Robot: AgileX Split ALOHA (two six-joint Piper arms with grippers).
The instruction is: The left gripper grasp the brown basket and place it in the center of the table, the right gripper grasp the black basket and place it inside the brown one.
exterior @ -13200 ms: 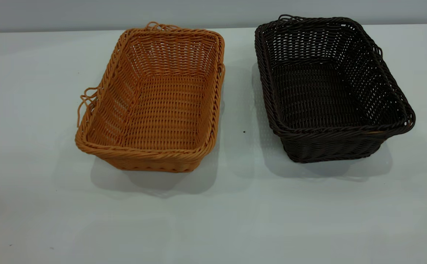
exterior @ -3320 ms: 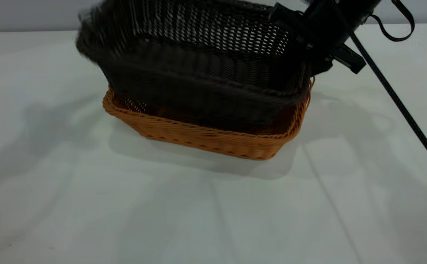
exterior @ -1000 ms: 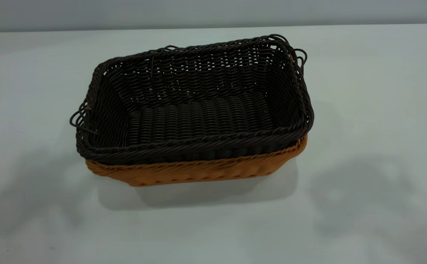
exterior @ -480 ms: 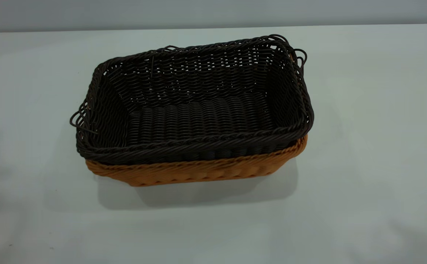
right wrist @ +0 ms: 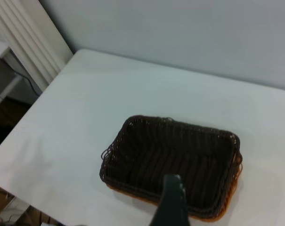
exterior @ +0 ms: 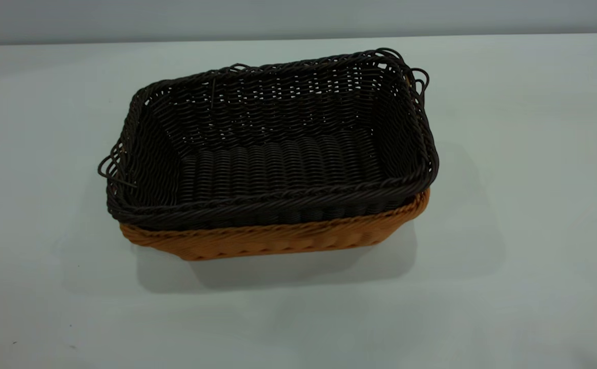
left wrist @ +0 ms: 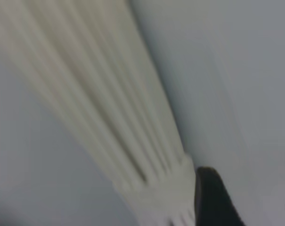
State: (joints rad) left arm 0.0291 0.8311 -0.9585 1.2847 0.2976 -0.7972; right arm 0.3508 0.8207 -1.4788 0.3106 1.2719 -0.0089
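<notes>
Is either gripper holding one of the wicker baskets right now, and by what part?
Neither. The black woven wicker basket sits nested in the orange-tan wicker basket, untouched.

Woven wicker black basket [exterior: 278, 164] and brown basket [exterior: 278, 238]; smooth matt table [exterior: 508, 282].

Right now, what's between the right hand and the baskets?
Nothing. In the right wrist view, the right hand hangs high above the black basket.

The rectangular very dark woven wicker basket [exterior: 278, 148] sits inside the rectangular orange-tan woven wicker basket [exterior: 278, 238], whose wall shows below it. Both rest on the large plain white flat tabletop [exterior: 508, 205], a bit left of the middle of the exterior view.
</notes>
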